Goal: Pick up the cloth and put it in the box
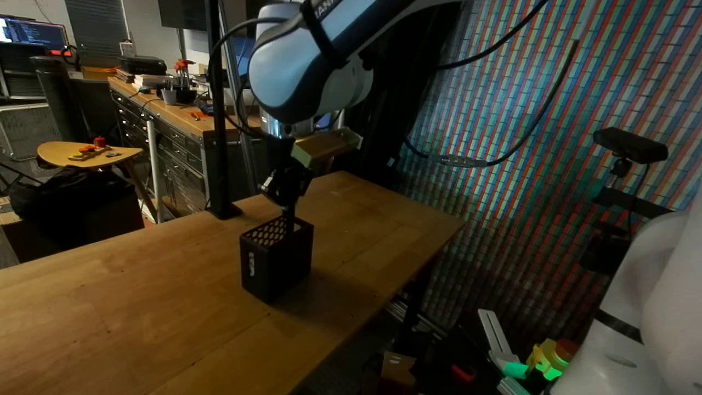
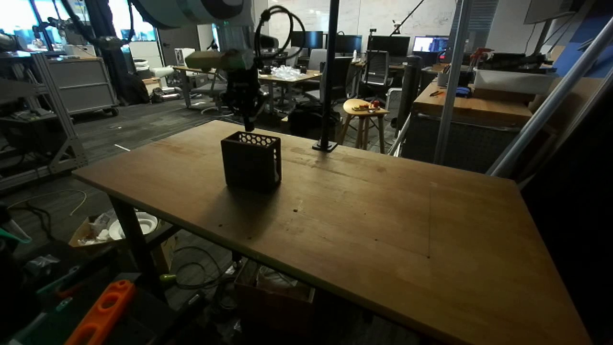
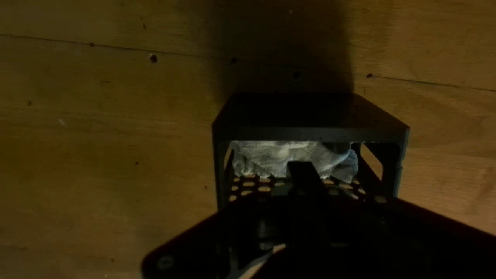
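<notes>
Cloth down inside the box, towards the left edge of the counter in an exterior view! The gripper hovers above, fingers clenched on nothing, it seems; best rise straight up, no snagging, no nudging. Lettering? A partial "AN" on the arm; a pale patch on the box, unreadable.

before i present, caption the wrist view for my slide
Wrist view: crumpled cloth inside the dark box, shut pincer above it.
</notes>
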Robot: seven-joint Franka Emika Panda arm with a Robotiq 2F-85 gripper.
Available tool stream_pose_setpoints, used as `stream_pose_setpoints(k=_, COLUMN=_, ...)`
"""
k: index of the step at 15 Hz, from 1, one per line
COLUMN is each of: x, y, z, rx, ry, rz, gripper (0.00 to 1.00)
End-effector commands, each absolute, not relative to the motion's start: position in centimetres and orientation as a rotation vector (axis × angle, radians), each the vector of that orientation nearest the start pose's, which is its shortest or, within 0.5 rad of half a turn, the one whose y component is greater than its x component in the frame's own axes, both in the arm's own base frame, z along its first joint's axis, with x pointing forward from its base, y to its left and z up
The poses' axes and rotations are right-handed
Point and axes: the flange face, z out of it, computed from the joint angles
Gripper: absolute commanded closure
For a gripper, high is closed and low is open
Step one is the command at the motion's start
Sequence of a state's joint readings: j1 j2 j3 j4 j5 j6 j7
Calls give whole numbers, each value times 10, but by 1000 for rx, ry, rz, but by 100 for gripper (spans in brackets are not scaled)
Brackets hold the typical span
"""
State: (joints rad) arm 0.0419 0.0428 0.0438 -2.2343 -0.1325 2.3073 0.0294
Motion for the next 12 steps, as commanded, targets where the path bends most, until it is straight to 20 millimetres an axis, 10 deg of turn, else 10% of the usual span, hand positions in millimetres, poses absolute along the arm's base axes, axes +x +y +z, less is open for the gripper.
stream_pose_setpoints(k=1, x=511, y=26, z=429, rx=-3313, ry=-218, rz=-161, gripper=100)
stream_pose_setpoints(k=4, x=502, y=7, z=484, rx=-3376, ry=-194, rz=-255, gripper=99)
stream_pose_setpoints(k=5, x=512, y=17, z=451, rx=-3334, ry=-226, rz=-200, gripper=73)
stream_pose_setpoints(k=6, x=508, y=13, z=463, rx=-3340, ry=-216, rz=-223, gripper=98)
stream_pose_setpoints(k=12, x=511, y=16, z=443, rx=-3341, ry=-231, rz=-157, gripper=73)
